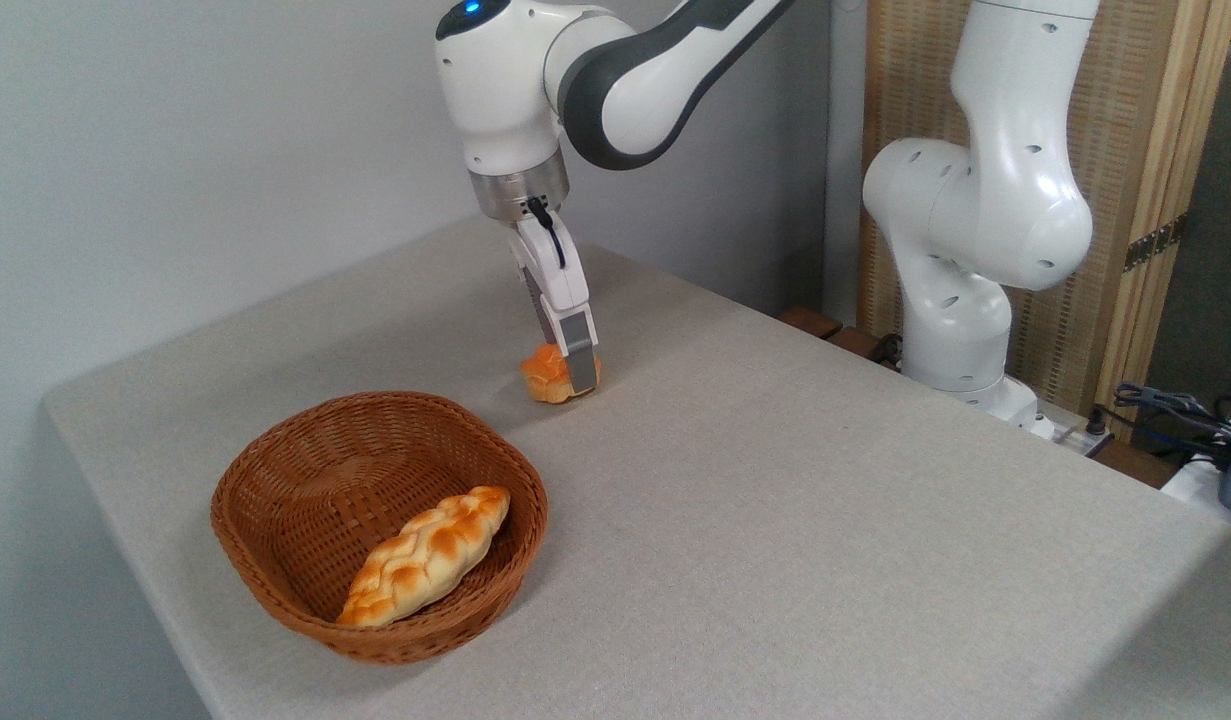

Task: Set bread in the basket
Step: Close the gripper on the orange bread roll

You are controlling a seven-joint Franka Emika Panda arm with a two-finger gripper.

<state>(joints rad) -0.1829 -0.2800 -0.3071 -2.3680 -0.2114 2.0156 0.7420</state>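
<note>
On table, pincer (pixel 572 372) around bread (pixel 553 376), beside basket (pixel 275 470).

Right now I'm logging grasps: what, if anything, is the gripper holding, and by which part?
The gripper has its jaws down around the small orange bun, at its right side. The bun looks still on the table; a firm hold cannot be told.
</note>
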